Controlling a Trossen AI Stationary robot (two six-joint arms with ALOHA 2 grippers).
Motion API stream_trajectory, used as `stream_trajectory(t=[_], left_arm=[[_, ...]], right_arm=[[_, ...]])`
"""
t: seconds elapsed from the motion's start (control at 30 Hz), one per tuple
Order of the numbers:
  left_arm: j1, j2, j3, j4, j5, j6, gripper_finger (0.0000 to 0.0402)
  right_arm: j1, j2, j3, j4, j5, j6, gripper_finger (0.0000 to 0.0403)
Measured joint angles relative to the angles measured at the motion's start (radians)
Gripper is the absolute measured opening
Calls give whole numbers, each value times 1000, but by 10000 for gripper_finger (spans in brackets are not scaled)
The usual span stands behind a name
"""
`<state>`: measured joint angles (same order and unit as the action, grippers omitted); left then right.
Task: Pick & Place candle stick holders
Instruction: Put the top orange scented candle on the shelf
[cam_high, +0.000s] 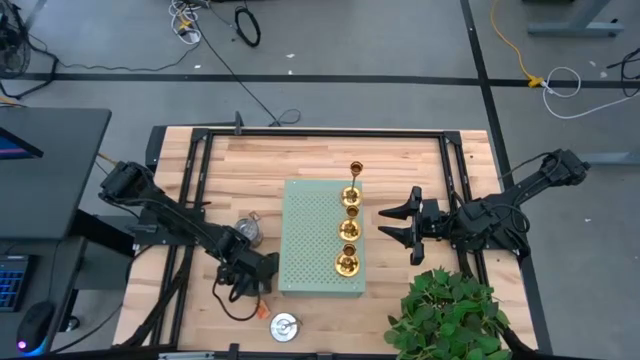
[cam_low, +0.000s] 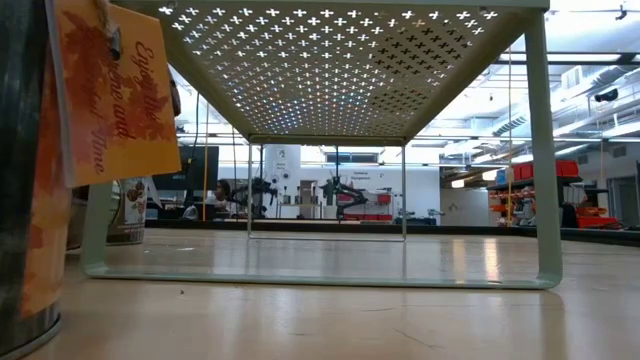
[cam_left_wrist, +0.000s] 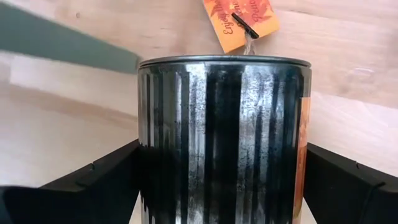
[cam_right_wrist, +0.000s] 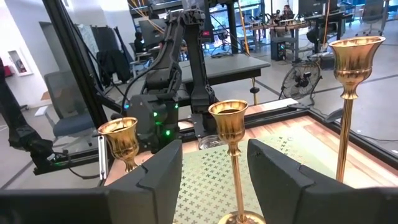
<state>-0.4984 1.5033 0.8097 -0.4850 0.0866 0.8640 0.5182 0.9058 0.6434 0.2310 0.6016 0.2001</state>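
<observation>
— Holders (cam_high: 349, 229), from above?
— Found as three gold in a row on the board (cam_high: 305, 240), just ahead of the right gripper (cam_high: 398, 228). Part open, aimed at the middle of the row, touching none.
— And on the other side?
— Left gripper (cam_high: 250, 280) down beside the board's near corner. Two loose silver ones close by: one (cam_high: 249, 229) just behind it, another (cam_high: 284, 325) off to its side.
— Low view?
— Looks under the board only: a raised shelf on thin legs. No gold visible, being on top. Shows a ribbed tin (cam_low: 20, 200) with an orange tag (cam_low: 115, 90) at the edge, and neither gripper.
— Left wrist?
— Settles what the top view hides: pinching that tin, a silver holder, one finger (cam_left_wrist: 93, 186) pressed on each flank, low on the wall. Likely gripped low for a steady upright carry.
— Right wrist?
— Middle holder's stem (cam_right_wrist: 233, 162) framed between the open fingers, a little ahead. Tall one (cam_right_wrist: 348, 93) off to one side, shorter one (cam_right_wrist: 121, 140) to the other. Probably lined up for a grab at the stem, thin enough to fit.
</observation>
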Motion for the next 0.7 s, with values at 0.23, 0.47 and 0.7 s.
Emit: stream_trajectory(t=[0.23,0.47,0.7], left_arm=[[-6,-45,0,-1,-2,-110,369],[-30,-47,0,-47,-13,-157,369],[-49,-66,0,-35,-33,-262,369]], right_arm=[[0,0,0,0,0,0,185],[0,0,0,0,0,0,185],[0,0,0,0,0,0,185]])
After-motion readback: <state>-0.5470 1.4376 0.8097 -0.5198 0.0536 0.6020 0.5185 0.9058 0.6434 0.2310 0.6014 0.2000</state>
